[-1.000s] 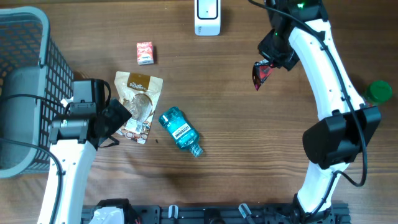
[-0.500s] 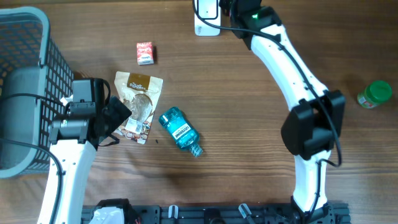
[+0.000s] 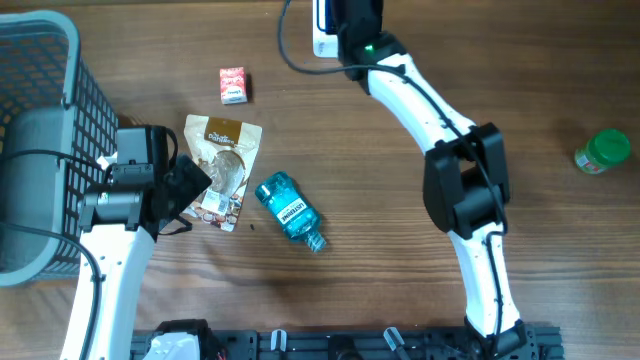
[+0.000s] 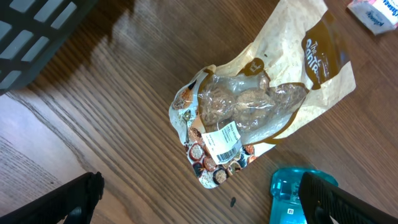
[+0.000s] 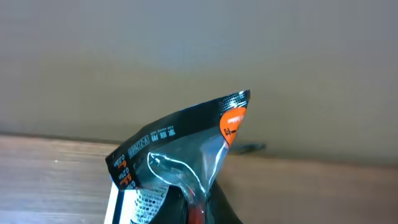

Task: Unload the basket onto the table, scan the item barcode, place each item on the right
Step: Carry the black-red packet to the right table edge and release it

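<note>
My right gripper [image 5: 196, 213] is shut on a black, clear and orange packet [image 5: 180, 149] with white printed text, which stands up in front of a plain grey-brown surface. In the overhead view that gripper [image 3: 356, 16] sits at the top centre, right beside the white scanner [image 3: 324, 32], and the packet is out of view past the top edge. My left gripper [image 3: 186, 190] hangs open just over the lower edge of a brown and clear snack bag [image 3: 222, 165]. A white barcode label [image 4: 222, 140] shows on the bag. The left gripper [image 4: 205, 208] has nothing between its fingers.
A grey basket [image 3: 40, 110] fills the left side. A small red and white box [image 3: 233, 85] lies above the snack bag. A teal mouthwash bottle [image 3: 290, 210] lies to its right, and its base is the teal block [image 4: 292, 196] in the left wrist view. A green-lidded jar [image 3: 603, 150] stands far right.
My right arm has swung from the right side across to the top centre by the scanner, carrying the packet. The left arm has not moved.
</note>
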Motion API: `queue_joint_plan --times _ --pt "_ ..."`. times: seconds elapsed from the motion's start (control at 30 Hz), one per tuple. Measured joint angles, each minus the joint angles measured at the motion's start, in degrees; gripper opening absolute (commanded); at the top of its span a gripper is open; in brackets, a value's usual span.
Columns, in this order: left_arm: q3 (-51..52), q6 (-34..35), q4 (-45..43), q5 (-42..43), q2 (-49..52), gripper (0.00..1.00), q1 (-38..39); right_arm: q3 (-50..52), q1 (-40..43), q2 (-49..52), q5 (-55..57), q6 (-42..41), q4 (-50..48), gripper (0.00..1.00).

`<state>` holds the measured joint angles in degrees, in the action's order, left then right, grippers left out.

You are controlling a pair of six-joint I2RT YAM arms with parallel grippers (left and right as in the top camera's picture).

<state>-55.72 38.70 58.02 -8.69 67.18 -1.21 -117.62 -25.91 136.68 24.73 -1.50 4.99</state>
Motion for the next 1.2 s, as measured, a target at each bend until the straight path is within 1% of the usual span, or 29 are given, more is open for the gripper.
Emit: queue_joint_plan --times 0.07,0.1,0.23,0.27,0.4,0.47,0.63,0.77,0.87,1.0,1.1,1.17,1.2 --pt "0.0 0.2 0.0 0.0 0.0 1.0 0.0 0.0 -0.8 0.0 0.1 7.4 -2.8 0.05" --pt "0.0 0.2 0.0 0.0 0.0 1.0 0.0 0.0 -1.1 0.0 -1.1 12.6 -3.7 0.05" --pt "0.0 0.2 0.0 0.0 0.0 1.0 0.0 0.0 -1.3 0.4 -2.9 25.6 -6.1 0.05" --pt "0.0 0.2 0.0 0.0 0.0 1.0 0.0 0.0 -1.3 1.4 -3.1 29.6 -9.4 0.05" --pt "0.0 0.2 -0.2 0.0 0.0 1.0 0.0 0.0 -1.5 4.7 -7.5 35.0 -16.3 0.05" --pt "0.0 0.2 -0.6 0.0 0.0 1.0 0.0 0.0 -2.5 7.0 -9.0 38.6 -21.6 0.05" --pt "0.0 0.2 -0.4 0.0 0.0 1.0 0.0 0.0 -2.7 10.4 -10.2 42.6 -21.6 0.05" --pt "0.0 0.2 -0.4 0.0 0.0 1.0 0.0 0.0 -1.2 10.8 -10.8 48.9 -20.9 0.05" --pt "0.0 0.2 -0.7 0.0 0.0 1.0 0.0 0.0 -0.9 10.8 -11.2 51.1 -20.7 0.05" --pt "0.0 0.2 -1.0 0.0 0.0 1.0 0.0 0.0 -1.4 10.8 -10.6 50.0 -23.1 0.05" --pt "0.0 0.2 -1.0 -1.2 1.1 1.0 0.0 0.0 -2.3 10.8 -8.8 49.1 -23.1 0.05" --pt "0.0 0.2 -1.1 -1.6 3.8 1.0 0.0 0.0 -2.7 9.7 -5.7 47.8 -21.0 0.05" --pt "0.0 0.2 -1.2 -1.9 6.1 1.0 0.0 0.1 -2.7 8.0 -2.8 45.7 -19.3 0.05"
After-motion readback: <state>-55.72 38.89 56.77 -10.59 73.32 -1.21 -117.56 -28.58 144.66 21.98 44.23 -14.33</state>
